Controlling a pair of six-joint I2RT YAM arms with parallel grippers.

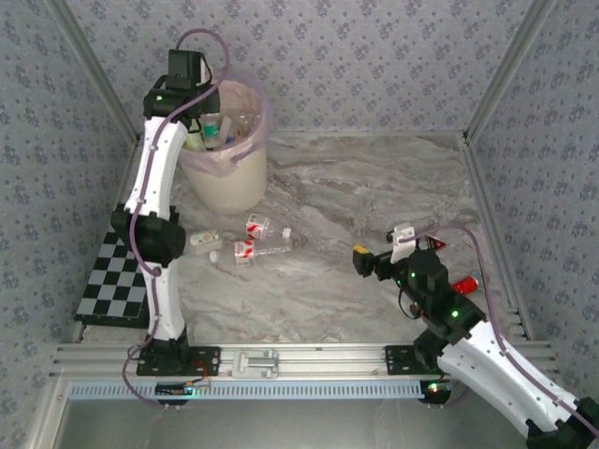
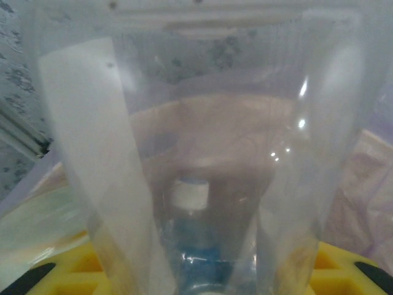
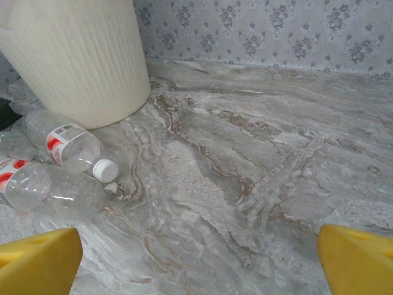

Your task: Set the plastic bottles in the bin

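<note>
Hanging at far left over the mouth of the bin (image 1: pixel 225 178), with the left gripper (image 2: pixel 196 279) pinched on a clear bottle (image 2: pixel 196 153); straight down to drop, other bottles visible inside below. Moving right: lying on the counter (image 1: pixel 374 187) just in front of the bin, a few loose bottles (image 1: pixel 255 225), long axes roughly left to right. Further right, facing them with nothing between, the right gripper (image 3: pixel 196 258), spread wide and empty; judged the nearer for these. Far right, a red cylinder (image 1: pixel 465 283), best left alone.
</note>
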